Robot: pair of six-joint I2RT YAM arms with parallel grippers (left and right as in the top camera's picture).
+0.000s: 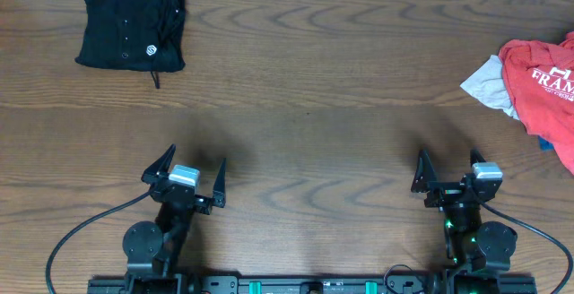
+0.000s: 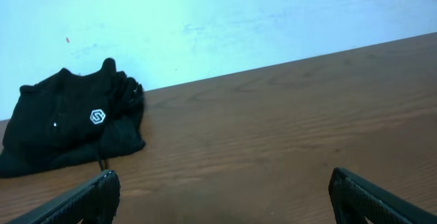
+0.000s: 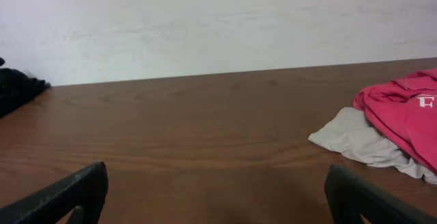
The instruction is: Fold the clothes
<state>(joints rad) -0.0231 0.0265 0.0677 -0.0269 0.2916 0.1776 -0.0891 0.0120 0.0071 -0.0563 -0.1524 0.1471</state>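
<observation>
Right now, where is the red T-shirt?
In the overhead view the red tee lies at the right edge of the table, partly over a light grey piece; the black top sits far off to the left.

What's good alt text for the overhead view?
A black top lies far left on the wooden table, a red tee overlapping a grey piece far right. The left tool and right tool sit open, empty, near the front.
</observation>
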